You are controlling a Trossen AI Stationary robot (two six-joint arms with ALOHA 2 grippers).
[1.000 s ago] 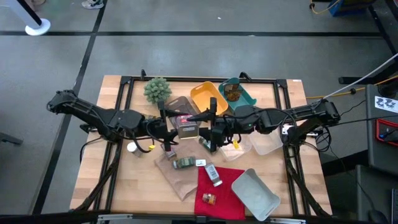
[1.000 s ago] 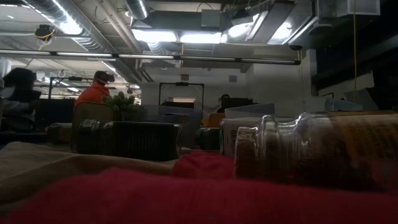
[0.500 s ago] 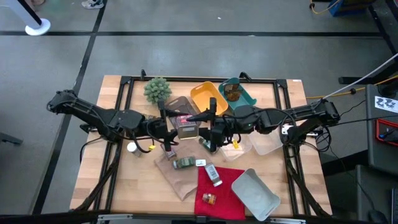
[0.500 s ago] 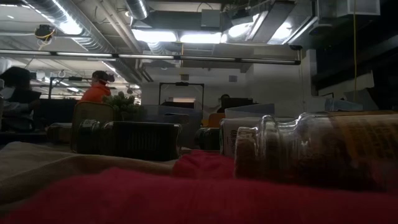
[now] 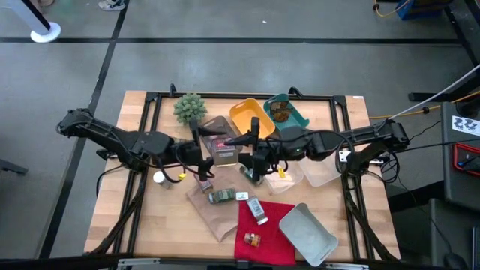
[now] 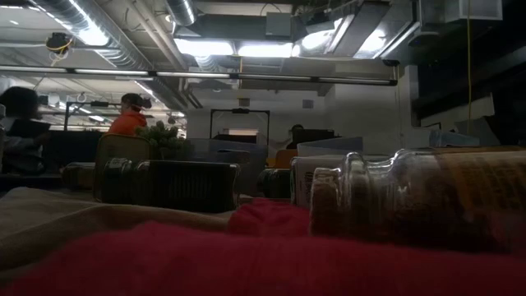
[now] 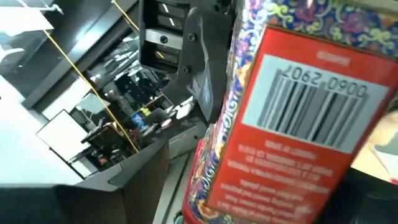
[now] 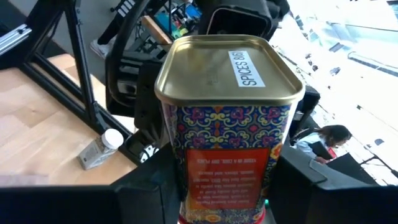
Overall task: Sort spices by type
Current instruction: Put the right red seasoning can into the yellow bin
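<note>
The red spice tin [image 8: 225,124] hangs mid-table between the two arms, upright in the right gripper [image 5: 251,166], whose fingers clamp its lower body. The left gripper [image 5: 204,156] faces it just beside its barcode side, jaws spread wide and holding nothing. The tin's long axis runs upright, crosswise to the way the right gripper points.

Gray floor [image 5: 225,67] surrounds the wooden table [image 5: 165,217]; above, ceiling ducts [image 6: 123,33] and strip lights [image 6: 238,49] (glaring).
</note>
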